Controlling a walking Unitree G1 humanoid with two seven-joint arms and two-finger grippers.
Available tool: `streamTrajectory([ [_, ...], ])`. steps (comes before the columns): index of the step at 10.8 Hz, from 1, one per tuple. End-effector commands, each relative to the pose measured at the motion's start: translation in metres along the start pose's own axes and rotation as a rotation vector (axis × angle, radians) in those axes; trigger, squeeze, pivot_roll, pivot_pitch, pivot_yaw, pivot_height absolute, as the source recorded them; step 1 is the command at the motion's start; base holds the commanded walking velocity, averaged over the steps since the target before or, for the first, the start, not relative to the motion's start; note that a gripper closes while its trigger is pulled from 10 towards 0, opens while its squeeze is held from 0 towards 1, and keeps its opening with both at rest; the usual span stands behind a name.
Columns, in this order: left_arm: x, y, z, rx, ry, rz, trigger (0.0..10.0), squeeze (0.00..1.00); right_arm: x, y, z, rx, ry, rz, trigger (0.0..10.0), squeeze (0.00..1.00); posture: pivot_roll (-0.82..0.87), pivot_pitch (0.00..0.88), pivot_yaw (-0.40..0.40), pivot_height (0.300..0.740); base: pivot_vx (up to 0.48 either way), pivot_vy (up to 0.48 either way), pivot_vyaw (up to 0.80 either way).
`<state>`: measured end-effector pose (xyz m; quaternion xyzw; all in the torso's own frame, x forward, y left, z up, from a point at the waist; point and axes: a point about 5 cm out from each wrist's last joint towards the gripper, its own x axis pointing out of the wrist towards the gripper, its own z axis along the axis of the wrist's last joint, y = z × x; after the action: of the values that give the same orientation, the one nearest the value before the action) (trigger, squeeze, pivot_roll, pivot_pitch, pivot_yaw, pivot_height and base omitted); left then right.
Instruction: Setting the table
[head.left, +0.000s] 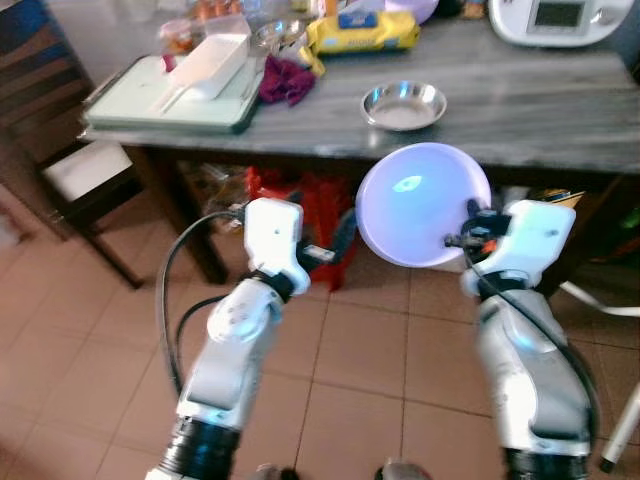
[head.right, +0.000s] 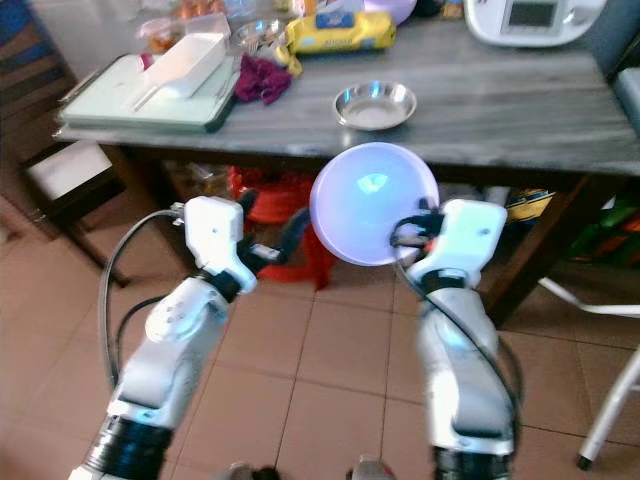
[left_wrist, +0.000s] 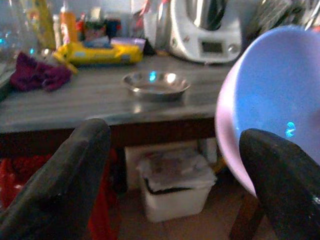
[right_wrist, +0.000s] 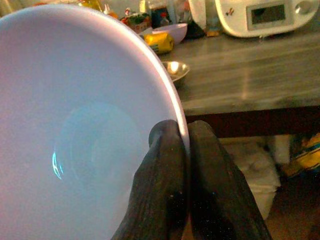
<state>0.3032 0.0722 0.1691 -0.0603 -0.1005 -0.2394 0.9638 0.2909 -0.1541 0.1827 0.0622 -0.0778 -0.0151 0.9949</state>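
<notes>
Right gripper (right_wrist: 184, 132) pinches the rim of a pale lavender bowl (head.left: 420, 200), one finger inside and one outside; the bowl is held tilted in the air, near the front edge of the grey table (head.left: 540, 110) and above the tiled floor (head.left: 370, 340). Left gripper (left_wrist: 175, 175), fingers spread apart and empty, is raised just left of the bowl. On the table: a small steel dish (head.left: 404, 105) directly beyond the bowl, a dark red cloth (head.left: 285, 80) and a tray (head.left: 170, 105) to the left, a white appliance (head.left: 560, 20) at far right.
</notes>
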Motion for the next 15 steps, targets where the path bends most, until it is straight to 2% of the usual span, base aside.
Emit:
streamTrajectory([
  [1,-0.0007,0.0017,-0.0005,0.001,0.004,0.001,10.0,0.0,-0.0002,0.0029,0.0035,0.001,-0.012,0.014,10.0,0.0,-0.22,0.176,0.076,0.74,0.33,0.0,-0.47],
  [8,-0.0003,0.0029,0.0004,0.009,0.002,0.0,10.0,0.0,0.0003,0.0047,0.0035,-0.025,-0.017,0.025,10.0,0.0,-0.21,0.177,0.08,0.74,0.336,0.0,0.0],
  [11,0.0003,0.0038,0.0013,0.015,0.0,-0.002,10.0,0.0,0.0011,0.0053,0.0053,-0.025,-0.027,0.024,10.0,0.0,-0.21,0.174,0.082,0.74,0.349,0.0,0.68],
  [14,0.0007,0.0041,0.0015,0.017,-0.002,-0.005,10.0,0.0,0.0019,0.0054,0.0072,-0.025,-0.034,0.023,10.0,0.0,-0.21,0.171,0.084,0.74,0.347,0.0,0.0],
  [15,0.0009,0.004,0.0016,0.018,-0.003,-0.005,10.0,0.0,0.0021,0.007,0.0084,-0.051,-0.045,0.035,10.0,0.0,-0.21,0.169,0.084,0.74,0.349,0.0,0.0],
])
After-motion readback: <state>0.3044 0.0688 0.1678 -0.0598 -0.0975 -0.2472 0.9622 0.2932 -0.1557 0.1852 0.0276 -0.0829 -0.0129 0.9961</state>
